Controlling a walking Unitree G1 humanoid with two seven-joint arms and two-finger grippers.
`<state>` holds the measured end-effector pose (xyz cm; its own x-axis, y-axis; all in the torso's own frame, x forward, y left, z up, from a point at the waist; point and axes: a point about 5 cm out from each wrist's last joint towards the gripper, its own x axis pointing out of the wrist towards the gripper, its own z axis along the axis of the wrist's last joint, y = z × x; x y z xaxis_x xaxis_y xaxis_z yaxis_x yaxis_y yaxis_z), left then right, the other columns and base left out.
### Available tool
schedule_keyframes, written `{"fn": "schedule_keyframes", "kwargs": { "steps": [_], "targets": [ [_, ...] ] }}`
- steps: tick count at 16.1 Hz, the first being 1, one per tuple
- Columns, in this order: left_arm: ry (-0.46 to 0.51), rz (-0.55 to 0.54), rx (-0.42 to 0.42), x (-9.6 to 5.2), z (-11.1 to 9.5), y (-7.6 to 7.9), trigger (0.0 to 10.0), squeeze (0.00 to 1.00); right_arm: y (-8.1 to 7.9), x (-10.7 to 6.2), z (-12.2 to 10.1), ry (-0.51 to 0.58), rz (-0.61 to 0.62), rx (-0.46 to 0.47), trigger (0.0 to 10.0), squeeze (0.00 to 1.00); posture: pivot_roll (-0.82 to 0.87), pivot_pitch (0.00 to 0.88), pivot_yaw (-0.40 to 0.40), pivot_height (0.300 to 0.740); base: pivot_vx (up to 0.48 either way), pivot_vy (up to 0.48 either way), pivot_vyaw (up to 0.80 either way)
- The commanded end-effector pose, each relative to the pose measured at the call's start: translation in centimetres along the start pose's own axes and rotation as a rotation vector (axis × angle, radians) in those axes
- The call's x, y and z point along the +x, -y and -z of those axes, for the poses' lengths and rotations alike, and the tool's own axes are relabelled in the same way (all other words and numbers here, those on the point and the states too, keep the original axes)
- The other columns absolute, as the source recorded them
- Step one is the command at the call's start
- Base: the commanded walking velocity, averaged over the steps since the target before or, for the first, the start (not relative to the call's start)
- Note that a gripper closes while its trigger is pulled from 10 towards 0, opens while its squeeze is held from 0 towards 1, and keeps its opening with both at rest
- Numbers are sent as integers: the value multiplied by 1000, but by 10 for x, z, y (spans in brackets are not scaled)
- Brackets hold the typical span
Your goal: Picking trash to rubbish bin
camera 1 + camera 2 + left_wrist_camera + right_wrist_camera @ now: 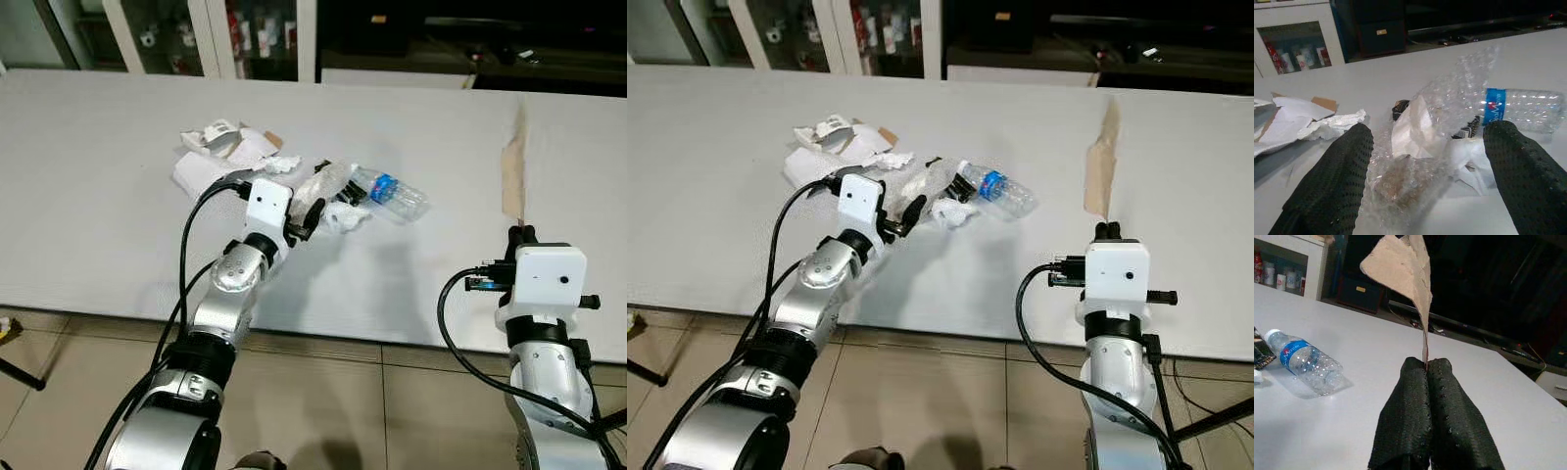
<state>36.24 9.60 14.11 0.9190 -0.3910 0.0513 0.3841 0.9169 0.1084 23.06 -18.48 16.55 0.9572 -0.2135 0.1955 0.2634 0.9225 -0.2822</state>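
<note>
The crumpled clear bubble-wrap wad [1415,181] sits ungrasped on the white table [98,176] between the left gripper's [1425,181] spread fingers, the right gripper [1427,374] pinches a brown paper strip [1403,269], binning seemingly barely begun.
</note>
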Motion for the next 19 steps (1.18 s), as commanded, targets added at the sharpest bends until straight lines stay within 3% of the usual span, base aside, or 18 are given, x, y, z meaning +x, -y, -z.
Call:
{"fn": "schedule_keyframes", "kwargs": {
  "steps": [1,3,10,14,15,19],
  "targets": [
    [0,12,2,2,-3,-1,10000,1000,2,0,1,-4,9,-7,10000,0,102,93,22,740,0,0,0],
    [-16,21,35,4,-4,-5,10000,1000,1,0,1,-4,8,-5,10000,0,103,95,24,740,0,0,0],
    [-128,121,278,20,-13,-19,10000,1000,4,-2,1,-11,13,-8,10000,0,103,130,30,740,0,0,0],
    [-97,144,362,27,-25,-19,10000,1000,6,-6,2,-22,18,-11,10000,0,93,153,31,740,0,0,0],
    [-89,145,411,30,-30,-21,10000,1000,7,-10,3,-32,21,-12,10000,0,86,165,34,740,0,0,0],
    [-85,134,472,31,-35,-28,10000,1000,7,-13,3,-41,20,-13,10000,0,82,175,36,740,0,0,0]
  ]
}}
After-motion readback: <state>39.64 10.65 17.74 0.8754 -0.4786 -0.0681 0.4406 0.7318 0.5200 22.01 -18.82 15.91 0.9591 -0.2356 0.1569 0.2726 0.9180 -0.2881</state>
